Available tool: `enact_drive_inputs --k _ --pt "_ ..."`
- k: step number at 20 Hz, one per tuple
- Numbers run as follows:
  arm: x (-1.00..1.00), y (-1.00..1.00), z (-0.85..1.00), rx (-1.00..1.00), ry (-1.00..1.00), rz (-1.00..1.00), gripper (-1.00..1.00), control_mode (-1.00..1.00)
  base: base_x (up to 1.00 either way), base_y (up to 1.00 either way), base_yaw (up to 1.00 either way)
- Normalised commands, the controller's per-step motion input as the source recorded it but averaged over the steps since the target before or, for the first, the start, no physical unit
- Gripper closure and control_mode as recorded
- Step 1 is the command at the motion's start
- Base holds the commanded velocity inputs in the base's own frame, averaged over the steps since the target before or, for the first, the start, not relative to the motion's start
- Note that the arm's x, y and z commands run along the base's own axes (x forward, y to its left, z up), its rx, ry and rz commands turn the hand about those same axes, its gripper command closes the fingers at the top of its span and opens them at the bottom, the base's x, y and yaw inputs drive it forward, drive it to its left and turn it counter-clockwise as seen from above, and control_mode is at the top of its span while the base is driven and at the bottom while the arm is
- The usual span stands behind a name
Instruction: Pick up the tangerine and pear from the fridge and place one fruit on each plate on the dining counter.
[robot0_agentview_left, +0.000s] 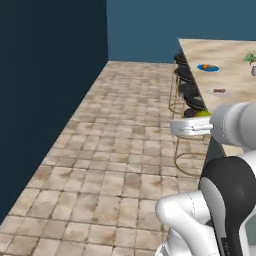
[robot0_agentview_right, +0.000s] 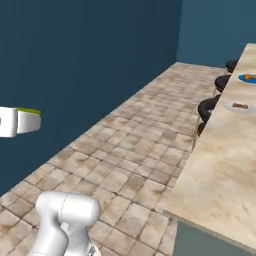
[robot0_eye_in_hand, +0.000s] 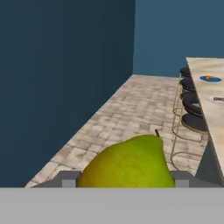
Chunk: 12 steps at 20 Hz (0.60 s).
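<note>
The gripper (robot0_eye_in_hand: 124, 183) is closed partway around the pear (robot0_eye_in_hand: 131, 164), which looks light, smooth and slippery, so its fat middle seems best to hold.

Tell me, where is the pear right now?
The pear sits between the gripper's fingers, big at the bottom of the hand view, carried above the tiled floor beside the stools at the dining counter.

Yellow-green pear (robot0_eye_in_hand: 131, 164), beige marbled dining counter (robot0_agentview_right: 220, 170), bright blue plate (robot0_agentview_left: 207, 68), black stools (robot0_agentview_left: 192, 92), brown-beige tiled floor (robot0_agentview_left: 115, 150).
</note>
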Motion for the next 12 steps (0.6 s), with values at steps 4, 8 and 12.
enact_drive_inputs --k 4,8,12 --pt "0.00 0.00 0.00 0.00 0.00 0.00 1.00 1.00 0.45 0.87 -0.52" --pt "0.00 0.00 0.00 0.00 0.00 0.00 1.00 1.00 0.46 0.78 -0.57" --pt "0.00 0.00 0.00 0.00 0.00 0.00 1.00 1.00 0.44 0.70 -0.61"
